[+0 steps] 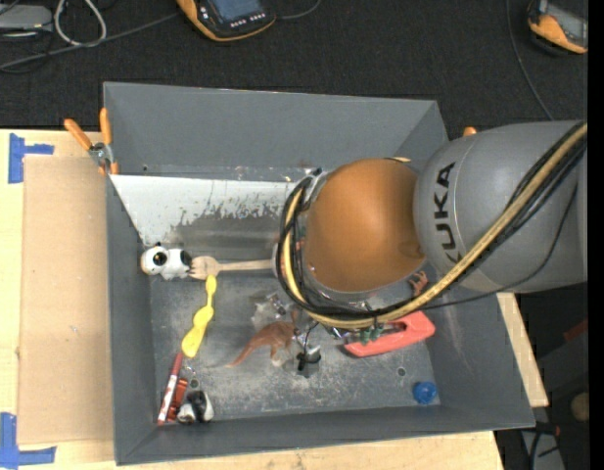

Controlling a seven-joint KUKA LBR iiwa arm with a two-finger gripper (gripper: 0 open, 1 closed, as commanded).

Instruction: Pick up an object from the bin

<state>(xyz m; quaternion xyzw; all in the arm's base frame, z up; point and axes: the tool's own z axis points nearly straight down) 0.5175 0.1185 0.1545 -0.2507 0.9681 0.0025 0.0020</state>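
**Near the middle of the bin floor: gripper low beside a brown dinosaur**

Near the middle of the grey metal bin (282, 125) lies a small brown toy dinosaur (267, 342), a moulded figure with a thin tail trailing left and short legs. The gripper (306, 358) hangs just beside its right end. I cannot tell whether it touches the toy, nor whether it is released or clenched, because the arm's rounded orange cover (365, 225) and its looped cables sit above it.

The likeliest trouble, as I judge it, is a poor hold. The dinosaur is slim, uneven and probably smooth hard plastic, so a closing grip could catch only a leg or the neck. The toy could then pivot out, or be nudged across the scuffed metal floor. A flat red plastic piece with a green bit (394, 335) lies just right of the gripper, so drifting that way could snag it instead.

Farther left lies a long yellow plastic spoon (200, 319), glossy and narrow. Beyond it, by the far-left wall, is a round white-and-black toy (159, 259) on a pale stick. A red, black and white object (181, 399) lies in the near-left corner, and a small blue ball (424, 393) sits well apart at the near right.
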